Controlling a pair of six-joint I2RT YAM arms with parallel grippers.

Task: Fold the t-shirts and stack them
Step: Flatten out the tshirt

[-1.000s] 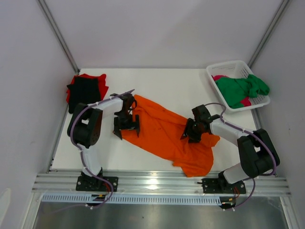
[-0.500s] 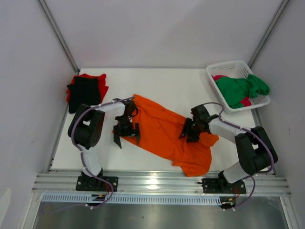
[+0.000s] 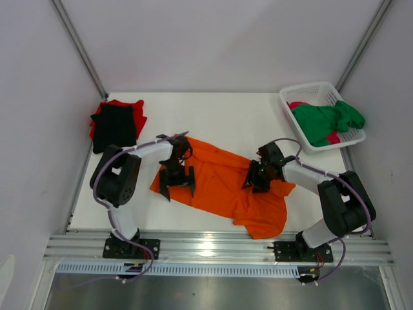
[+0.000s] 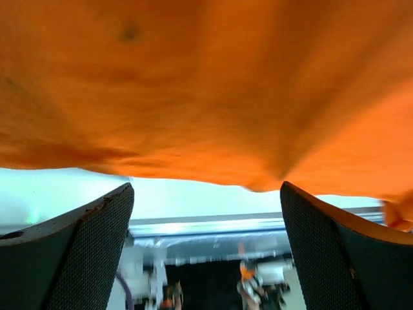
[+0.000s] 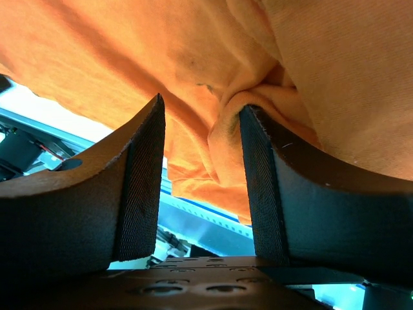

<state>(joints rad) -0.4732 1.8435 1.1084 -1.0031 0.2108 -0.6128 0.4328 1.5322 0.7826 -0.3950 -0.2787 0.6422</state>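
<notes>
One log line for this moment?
orange shirt: flat, not folded | left tool: open, over its left edge | right tool: part open, astride a fold

We look down on a white table boxed in by plain pale walls: one behind it, one to its left, one to its right. Grey metal struts rise slanting from the table's far corners, one on the left and one on the right. A ribbed aluminium rail runs along its near edge and shows a bright glare, with a dull grey surface nearer still.
</notes>
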